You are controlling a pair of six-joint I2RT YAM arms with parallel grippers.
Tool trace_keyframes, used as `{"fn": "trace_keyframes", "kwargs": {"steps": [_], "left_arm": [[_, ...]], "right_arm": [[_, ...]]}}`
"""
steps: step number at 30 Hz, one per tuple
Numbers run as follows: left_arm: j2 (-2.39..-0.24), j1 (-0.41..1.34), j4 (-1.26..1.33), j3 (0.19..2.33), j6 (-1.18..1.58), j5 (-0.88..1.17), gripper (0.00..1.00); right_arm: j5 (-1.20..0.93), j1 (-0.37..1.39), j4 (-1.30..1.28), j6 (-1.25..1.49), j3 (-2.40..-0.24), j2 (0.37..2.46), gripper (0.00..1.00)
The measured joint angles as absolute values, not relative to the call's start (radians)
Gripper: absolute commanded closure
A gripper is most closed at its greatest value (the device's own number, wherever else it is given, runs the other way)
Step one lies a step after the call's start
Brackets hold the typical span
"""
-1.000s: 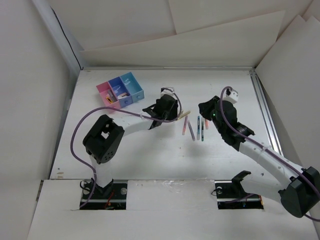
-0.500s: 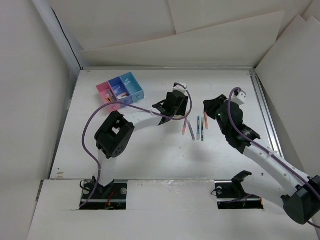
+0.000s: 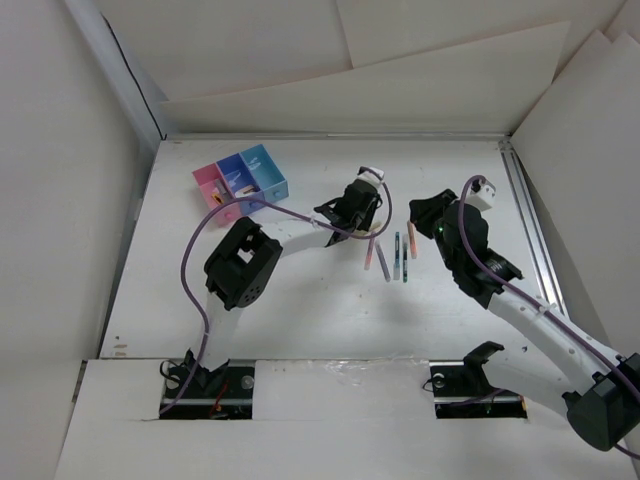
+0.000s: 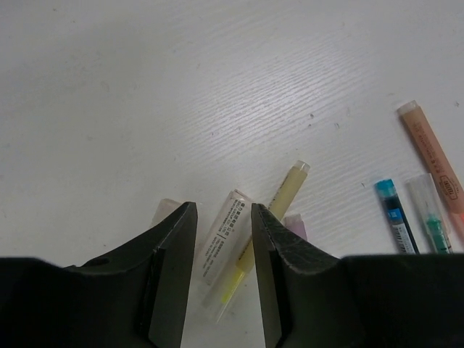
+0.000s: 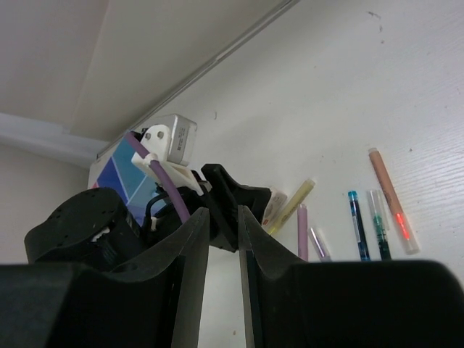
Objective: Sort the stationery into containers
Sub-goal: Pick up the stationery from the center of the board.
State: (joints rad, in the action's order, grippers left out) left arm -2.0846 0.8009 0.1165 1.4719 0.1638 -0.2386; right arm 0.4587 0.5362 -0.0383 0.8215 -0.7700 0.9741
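Left gripper (image 4: 223,214): apart, straddling yellow pen (image 4: 286,190) and white pen (image 4: 226,243) beside it; I'd shift, pinch one. Right gripper (image 5: 224,217): narrowly apart, empty.

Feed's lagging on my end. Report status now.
Left gripper jaws open, either side of a clear pen, not closed on it. Right gripper jaws a narrow gap apart, empty. Yellow pen lies against the clear one, may get pinched too.
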Motion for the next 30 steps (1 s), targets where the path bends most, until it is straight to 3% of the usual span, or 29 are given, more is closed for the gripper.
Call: {"fn": "trace_keyframes", "kwargs": {"steps": [19, 22, 27, 30], "left_arm": [[-2.138, 0.801, 0.083, 1.495, 0.12, -0.19, 0.7], [-2.145, 0.801, 0.076, 1.495, 0.119, -0.19, 0.84], [-2.146, 0.801, 0.072, 1.495, 0.115, -0.193, 0.94], [-2.145, 0.801, 0.082, 1.495, 0.117, -0.195, 0.94]], "right_arm": [[0.46, 0.536, -0.038, 0.828, -0.77, 0.975, 0.71], [0.46, 0.536, -0.038, 0.828, -0.77, 0.975, 0.71], [0.46, 0.536, -0.039, 0.828, -0.77, 0.975, 0.71], [0.46, 0.536, -0.039, 0.828, -0.77, 0.975, 0.71]]}}
